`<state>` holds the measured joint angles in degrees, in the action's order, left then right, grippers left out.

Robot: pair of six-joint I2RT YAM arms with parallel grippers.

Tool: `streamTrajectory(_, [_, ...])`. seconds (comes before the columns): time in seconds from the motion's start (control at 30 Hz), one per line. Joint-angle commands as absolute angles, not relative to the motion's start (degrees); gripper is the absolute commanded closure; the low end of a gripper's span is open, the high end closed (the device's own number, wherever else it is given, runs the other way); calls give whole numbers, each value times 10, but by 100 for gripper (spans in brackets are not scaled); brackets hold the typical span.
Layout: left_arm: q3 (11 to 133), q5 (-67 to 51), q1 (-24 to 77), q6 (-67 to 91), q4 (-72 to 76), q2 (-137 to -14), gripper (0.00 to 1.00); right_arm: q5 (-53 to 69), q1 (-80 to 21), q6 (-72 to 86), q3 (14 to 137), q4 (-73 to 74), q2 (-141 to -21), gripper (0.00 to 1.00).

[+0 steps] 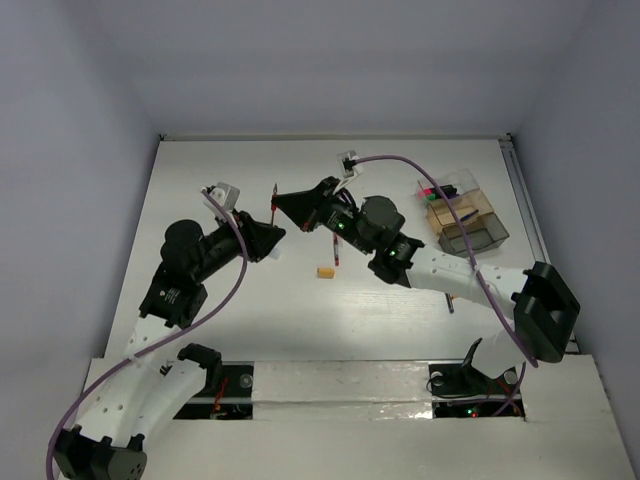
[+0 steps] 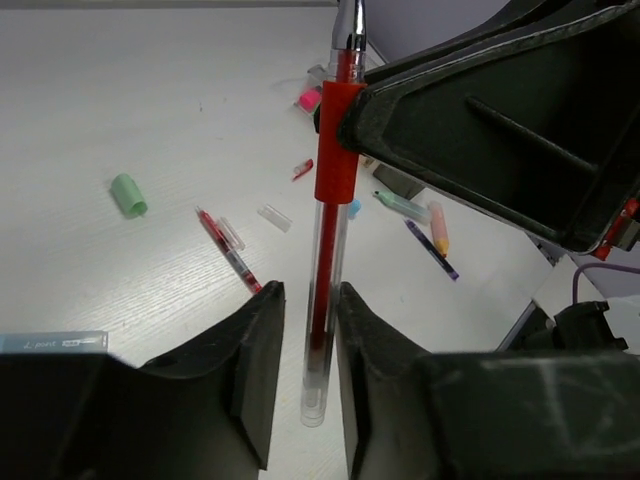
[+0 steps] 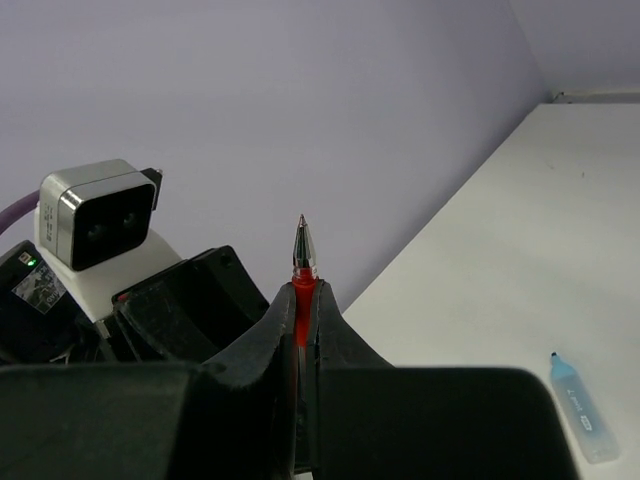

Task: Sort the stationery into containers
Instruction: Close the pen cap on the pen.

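Straddling the clear, round tail of the red pen [image 2: 327, 250] with the left claw [image 2: 307, 300], matte black fingers narrowly parted, leaving a sliver of pale, wood-grained table [image 2: 120, 90] showing beside the barrel. Hanging above that table, between the two arms. Running lengthwise away from the left wrist view, tapered steel tip at the far end. Pinching the opaque red grip sleeve in the right claw [image 3: 305, 300], clamped tight, tip poking out beyond. Sitting far right on the table in the top view: the clear compartmented box [image 1: 470, 215].
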<state>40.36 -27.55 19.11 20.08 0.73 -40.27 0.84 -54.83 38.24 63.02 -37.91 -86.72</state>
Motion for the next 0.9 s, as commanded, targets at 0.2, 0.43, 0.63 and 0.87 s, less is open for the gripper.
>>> streamTrajectory(0.2, [400,-276,187,196,28,-399,100,4,-552,381,628,-409,-865,100])
streamTrajectory(0.43, [403,-273,187,187,22,-396,100,-19,-552,351,642,-342,-855,63])
streamTrajectory(0.63, [405,-272,187,184,19,-393,100,-65,-552,318,630,-295,-816,40])
streamTrajectory(0.87, [407,-259,187,180,11,-388,100,-132,-507,298,602,-214,-748,46])
